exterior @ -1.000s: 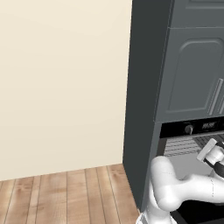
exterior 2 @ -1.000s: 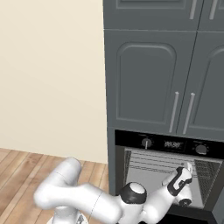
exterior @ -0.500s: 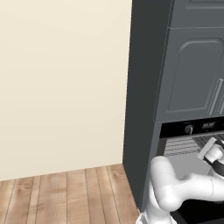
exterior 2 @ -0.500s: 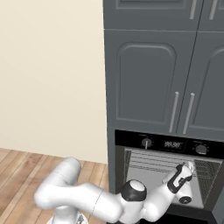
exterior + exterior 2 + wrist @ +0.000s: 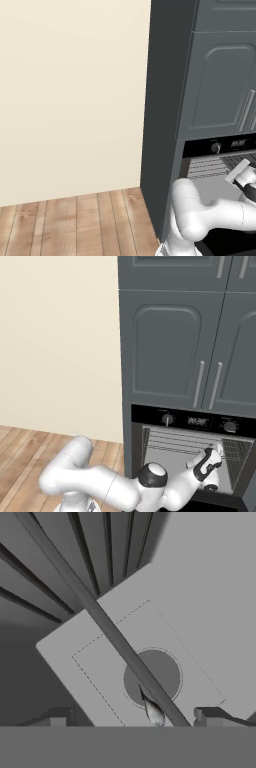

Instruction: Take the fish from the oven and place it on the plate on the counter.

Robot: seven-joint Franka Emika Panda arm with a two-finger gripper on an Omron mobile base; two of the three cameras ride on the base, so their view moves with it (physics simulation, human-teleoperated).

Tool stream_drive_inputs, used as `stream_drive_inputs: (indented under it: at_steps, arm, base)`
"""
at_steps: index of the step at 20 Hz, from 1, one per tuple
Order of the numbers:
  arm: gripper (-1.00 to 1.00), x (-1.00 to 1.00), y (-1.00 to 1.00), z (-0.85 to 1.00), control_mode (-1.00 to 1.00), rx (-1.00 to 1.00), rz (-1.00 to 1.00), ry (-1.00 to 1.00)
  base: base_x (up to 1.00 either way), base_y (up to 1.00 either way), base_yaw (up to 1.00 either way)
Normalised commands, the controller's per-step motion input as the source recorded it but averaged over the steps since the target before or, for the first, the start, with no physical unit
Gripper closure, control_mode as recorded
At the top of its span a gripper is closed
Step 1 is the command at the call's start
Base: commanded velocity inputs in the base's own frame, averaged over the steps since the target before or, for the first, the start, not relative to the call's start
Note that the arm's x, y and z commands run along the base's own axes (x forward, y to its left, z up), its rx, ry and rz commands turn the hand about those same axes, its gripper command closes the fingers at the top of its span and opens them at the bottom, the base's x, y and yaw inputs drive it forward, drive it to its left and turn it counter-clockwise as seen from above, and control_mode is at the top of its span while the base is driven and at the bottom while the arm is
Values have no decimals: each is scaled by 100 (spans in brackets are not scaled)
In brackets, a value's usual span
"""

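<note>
The black wall oven [image 5: 194, 420] stands open, its pale grey cavity [image 5: 170, 458] and wire racks [image 5: 95, 559] exposed. My arm reaches into the cavity, and the hand sits deep inside [image 5: 210, 468] [image 5: 245, 179]. In the hand view the fish [image 5: 153, 711] shows as a slim dark-grey shape with a pale end, low in the picture beside a slanting rack bar. It lies between the two fingertips of my gripper [image 5: 135, 718], which is open and not touching it. Part of the fish is hidden by the rack bar. The plate and the counter are out of view.
Dark grey panelled cabinet doors [image 5: 170, 346] with bar handles stand above the oven. A beige wall [image 5: 70, 100] and wood floor [image 5: 75, 220] lie to the left. The oven's back panel [image 5: 150, 662] with a round disc faces the hand. Rack bars run close above the gripper.
The hand has shifted a little to the right in the oven cavity. Nothing has been grasped.
</note>
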Motion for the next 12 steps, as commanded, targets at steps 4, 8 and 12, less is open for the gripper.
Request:
stream_drive_inputs:
  at_steps: [4,8,12]
  arm:
    - [100,0,0,-20,-100,6,0,-13]
    - [100,0,0,-14,-100,1,0,-8]
    - [100,0,0,-4,-100,0,0,-1]
  base:
    - [0,0,0]
    - [0,0,0]
    - [0,0,0]
